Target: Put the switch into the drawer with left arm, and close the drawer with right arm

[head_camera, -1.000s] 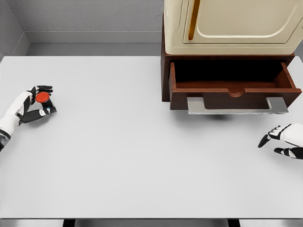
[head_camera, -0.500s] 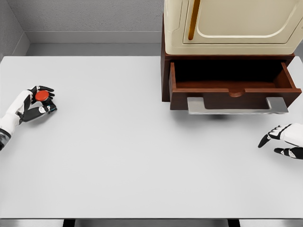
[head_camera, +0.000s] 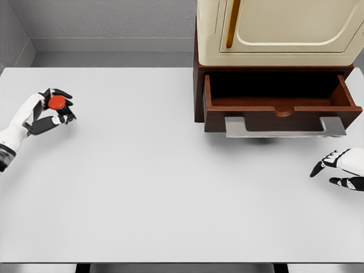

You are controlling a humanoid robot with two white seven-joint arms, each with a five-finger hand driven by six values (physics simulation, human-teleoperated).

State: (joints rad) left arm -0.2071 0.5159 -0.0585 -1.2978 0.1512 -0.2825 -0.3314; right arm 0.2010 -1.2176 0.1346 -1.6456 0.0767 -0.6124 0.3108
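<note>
- The left hand (head_camera: pixel 48 111) has a white back and palm shell, with dark, near-black fingers jointed in short segments
- Its white forearm has a dark grey band away from the wrist, near the table's left edge
- The right hand (head_camera: pixel 341 169) shows the same scheme: white shell over the knuckles, black fingertips and black inner finger segments
- Small pale patches sit at the finger joints of both hands
- Only the hand and a stub of white wrist show on the right side
</note>
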